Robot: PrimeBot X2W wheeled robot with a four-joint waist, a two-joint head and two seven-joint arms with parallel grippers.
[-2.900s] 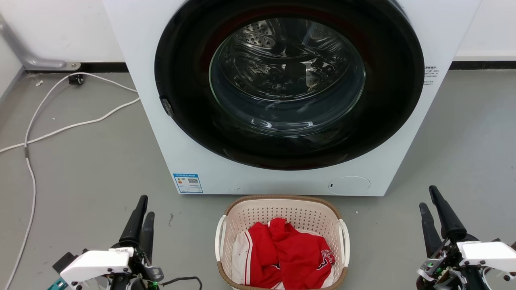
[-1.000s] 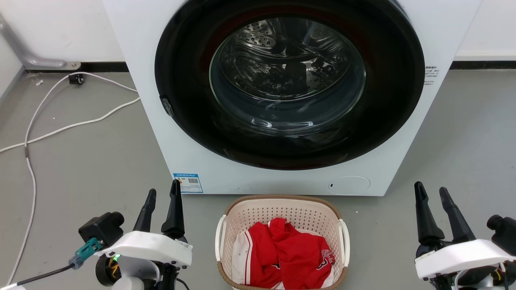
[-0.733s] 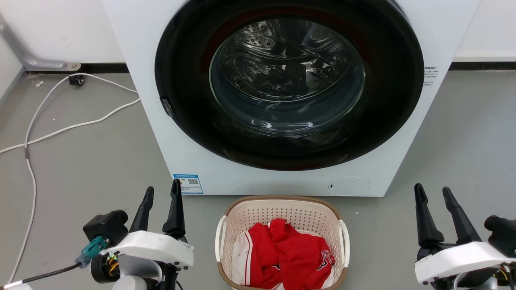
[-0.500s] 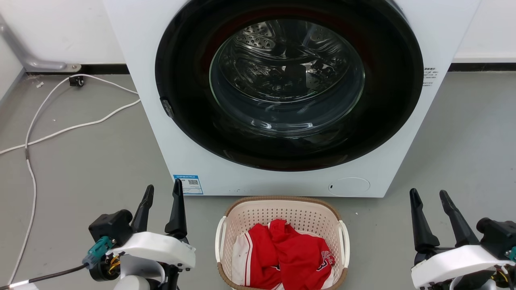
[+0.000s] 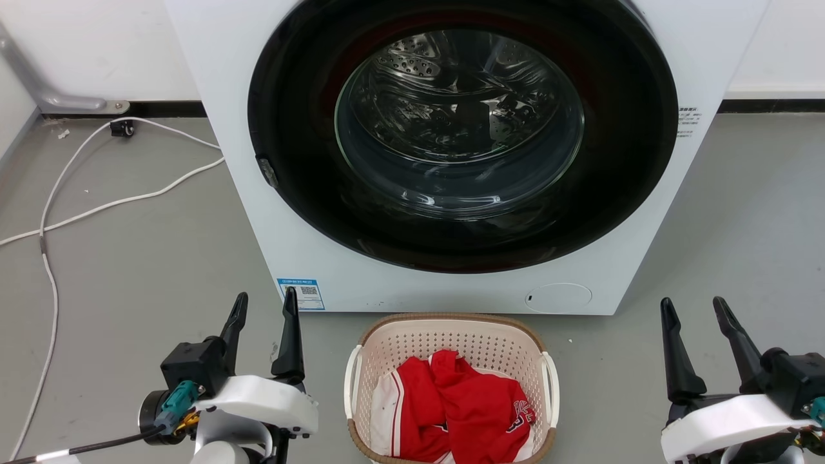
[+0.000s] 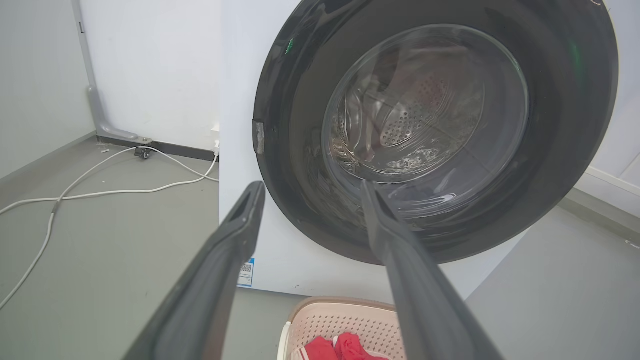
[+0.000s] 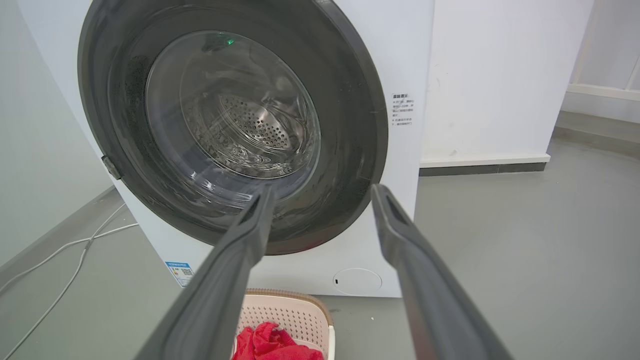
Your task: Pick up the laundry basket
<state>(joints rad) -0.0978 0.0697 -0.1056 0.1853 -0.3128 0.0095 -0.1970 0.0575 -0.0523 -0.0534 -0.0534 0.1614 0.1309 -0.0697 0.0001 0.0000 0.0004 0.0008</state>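
Robot arm ends: the left gripper and right gripper each carry two long, tapering black fingers on a smooth white wrist shell. Beside each is a black camera block. A teal connector ends a dark cable.

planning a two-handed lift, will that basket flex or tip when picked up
The laundry basket is perforated plastic, so it probably flexes slightly. Holding just red clothes, it is likely light. Its side handles sit opposite, so an even lift should keep it level.
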